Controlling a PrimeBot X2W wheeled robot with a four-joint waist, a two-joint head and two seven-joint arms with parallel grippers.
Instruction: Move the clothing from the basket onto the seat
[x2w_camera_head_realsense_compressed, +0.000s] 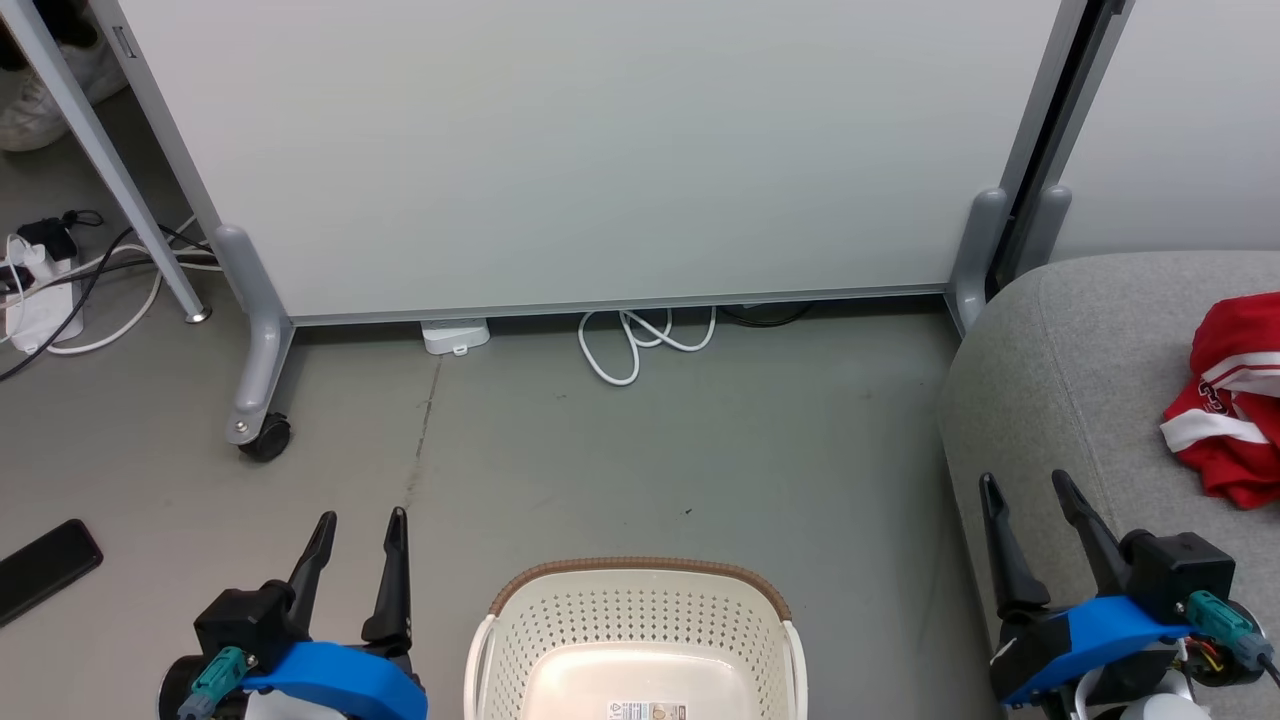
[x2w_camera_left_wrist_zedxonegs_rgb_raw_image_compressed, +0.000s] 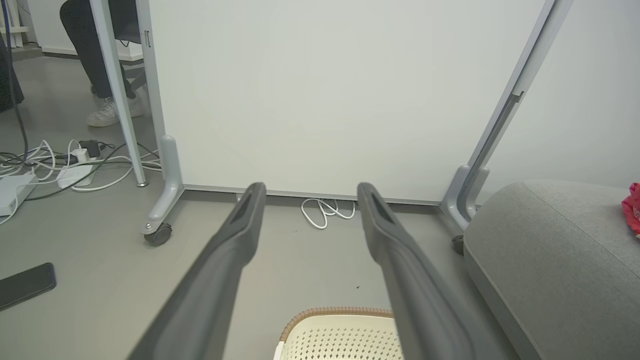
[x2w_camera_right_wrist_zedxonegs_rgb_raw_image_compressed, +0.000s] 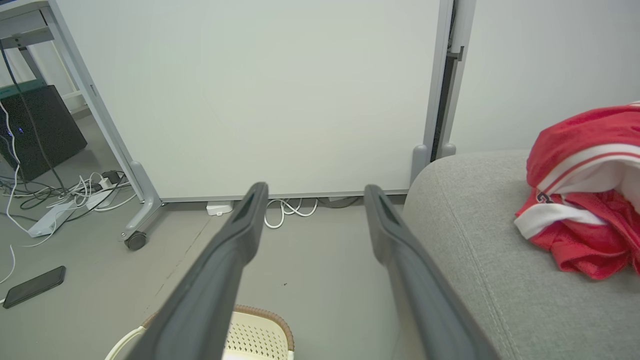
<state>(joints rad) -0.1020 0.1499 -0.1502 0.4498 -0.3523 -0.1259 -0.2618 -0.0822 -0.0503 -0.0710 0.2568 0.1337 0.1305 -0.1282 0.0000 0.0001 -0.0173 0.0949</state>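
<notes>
Here, my left gripper (x2w_camera_head_realsense_compressed: 362, 520) and right gripper (x2w_camera_head_realsense_compressed: 1025, 482) both hang with fingers spread, holding nothing. Between them sits the basket (x2w_camera_head_realsense_compressed: 640, 568), its bare floor showing. Beyond my right gripper, the clothing (x2w_camera_head_realsense_compressed: 1235, 420) lies heaped on the seat (x2w_camera_head_realsense_compressed: 1060, 360). A white partition (x2w_camera_head_realsense_compressed: 600, 150) stands behind.

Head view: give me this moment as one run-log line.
clothing: on sofa | basket: no clothing seen inside | left gripper: open, holding nothing | right gripper: open, holding nothing

Red clothing (x2w_camera_head_realsense_compressed: 1235, 415) heaped on the grey seat (x2w_camera_head_realsense_compressed: 1060, 380).
White stripe trim and dark lettering are seen on it; the cream perforated basket (x2w_camera_head_realsense_compressed: 640, 585), brown-rimmed, is set upright on the floor beside the seat.
</notes>
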